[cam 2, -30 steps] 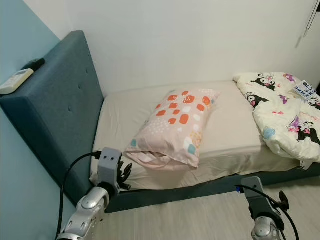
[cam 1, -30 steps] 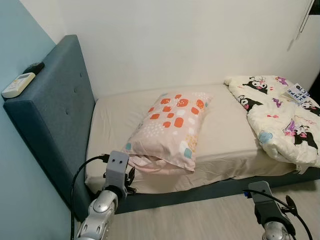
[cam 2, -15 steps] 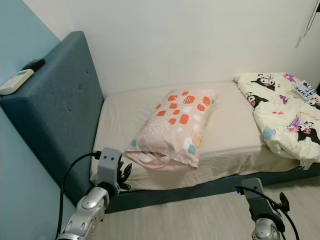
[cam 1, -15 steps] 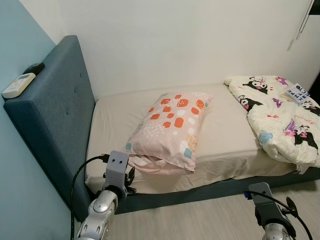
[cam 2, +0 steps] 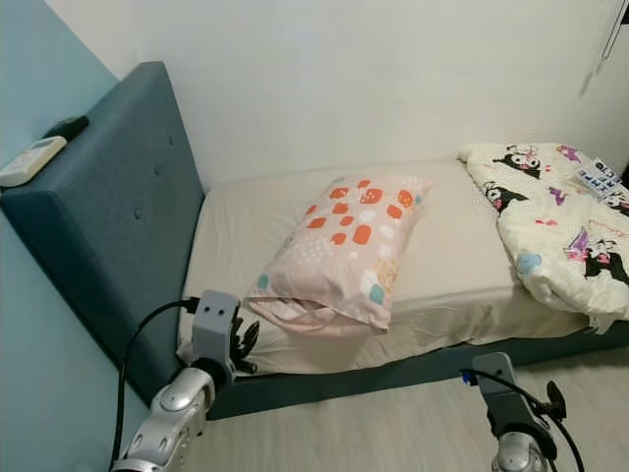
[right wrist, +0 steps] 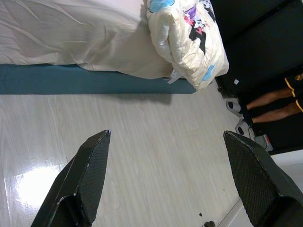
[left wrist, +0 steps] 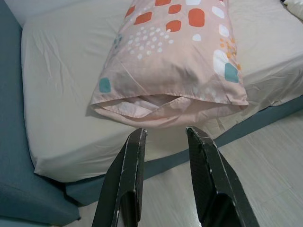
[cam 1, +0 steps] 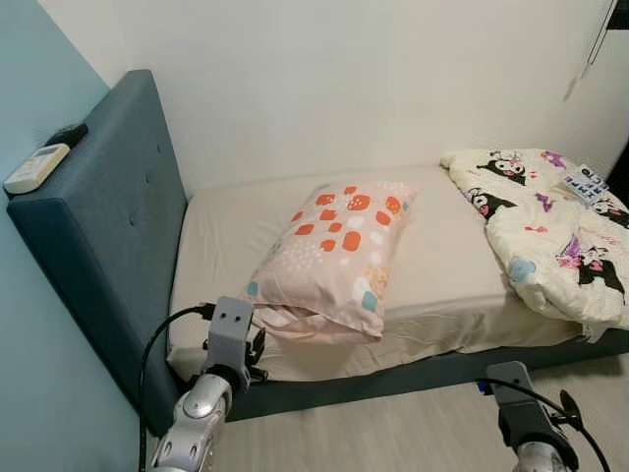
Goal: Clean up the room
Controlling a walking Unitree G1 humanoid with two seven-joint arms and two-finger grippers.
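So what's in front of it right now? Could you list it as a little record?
bed: beige sheet, dark blue headboard
pillow: pink with orange patches, lying mid-bed, open end toward the robot
quilt: cartoon-print, bunched at the bed's right end
on headboard top: white remote
left tool: open, aimed at the pillow's near edge, not touching
right tool: open wide, over bare floor

Left arm raised forward, left gripper jaws narrowly parted, holding nothing. Right arm low, right gripper jaws spread wide, also holding nothing.
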